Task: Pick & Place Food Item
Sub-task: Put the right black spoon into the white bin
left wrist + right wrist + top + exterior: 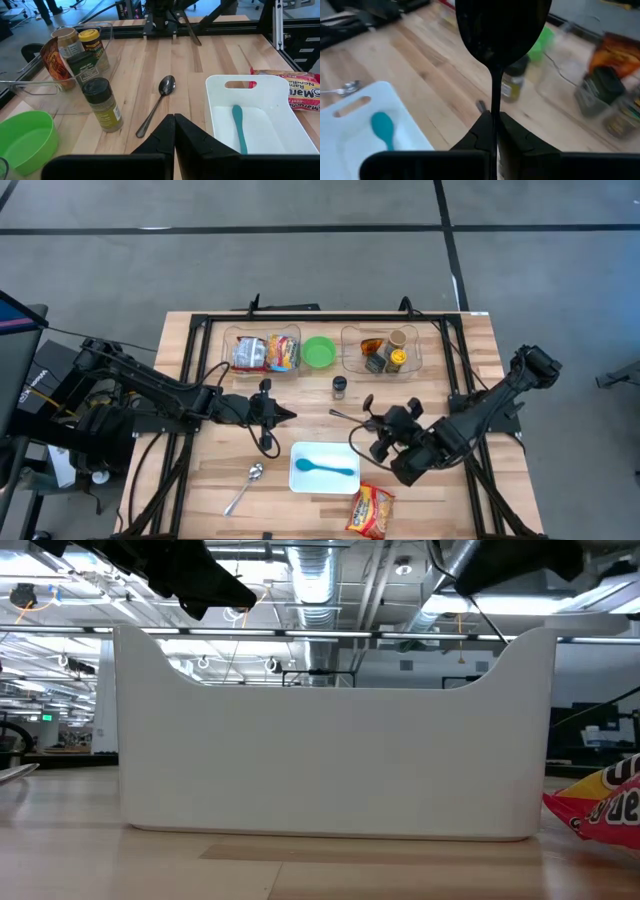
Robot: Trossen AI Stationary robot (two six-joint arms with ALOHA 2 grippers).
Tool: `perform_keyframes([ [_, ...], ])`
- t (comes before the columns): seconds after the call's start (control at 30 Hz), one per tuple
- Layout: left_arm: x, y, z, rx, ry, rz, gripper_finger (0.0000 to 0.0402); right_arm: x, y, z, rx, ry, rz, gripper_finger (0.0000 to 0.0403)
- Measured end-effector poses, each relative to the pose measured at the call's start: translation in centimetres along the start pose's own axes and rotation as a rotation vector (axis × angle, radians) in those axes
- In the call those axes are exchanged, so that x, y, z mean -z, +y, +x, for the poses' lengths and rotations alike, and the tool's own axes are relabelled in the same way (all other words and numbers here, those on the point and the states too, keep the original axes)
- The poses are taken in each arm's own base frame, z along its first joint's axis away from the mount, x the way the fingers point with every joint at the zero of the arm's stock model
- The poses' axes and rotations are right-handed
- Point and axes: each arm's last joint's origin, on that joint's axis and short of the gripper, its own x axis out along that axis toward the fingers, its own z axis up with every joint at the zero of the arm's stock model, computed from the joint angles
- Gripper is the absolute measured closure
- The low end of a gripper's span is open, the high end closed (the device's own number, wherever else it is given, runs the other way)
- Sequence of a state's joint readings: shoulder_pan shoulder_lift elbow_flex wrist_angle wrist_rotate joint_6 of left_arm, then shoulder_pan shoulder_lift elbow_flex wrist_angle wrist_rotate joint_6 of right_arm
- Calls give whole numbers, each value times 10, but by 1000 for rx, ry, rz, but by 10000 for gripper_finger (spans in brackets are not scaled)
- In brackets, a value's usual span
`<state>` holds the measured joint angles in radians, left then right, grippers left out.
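Orange noodle packet (371, 511) tilted diagonally, beside white tray (300, 479) corner.

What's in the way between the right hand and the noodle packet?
Nothing visible lies on the table between the right hand and the noodle packet. But that hand is shut on a black utensil, so it probably can't grasp the packet until it lets that go.
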<state>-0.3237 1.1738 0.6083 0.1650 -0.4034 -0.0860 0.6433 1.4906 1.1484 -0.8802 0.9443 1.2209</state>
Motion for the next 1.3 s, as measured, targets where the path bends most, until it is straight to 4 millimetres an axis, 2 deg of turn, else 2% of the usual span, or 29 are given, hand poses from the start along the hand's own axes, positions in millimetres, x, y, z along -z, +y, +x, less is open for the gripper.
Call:
perform_keyframes([
  [0.47,0,0,0,0,0,0,398,-20,34,-2,-260,-115,-139,396],
  [0.77,0,0,0,0,0,29,398,-28,37,6,-355,-83,-258,396],
  [1.07,1,0,0,-1,9,33,398,-8,65,41,-414,-50,-365,396],
  [1.3,1,0,0,-1,8,32,398,-9,72,41,-474,-36,-421,396],
])
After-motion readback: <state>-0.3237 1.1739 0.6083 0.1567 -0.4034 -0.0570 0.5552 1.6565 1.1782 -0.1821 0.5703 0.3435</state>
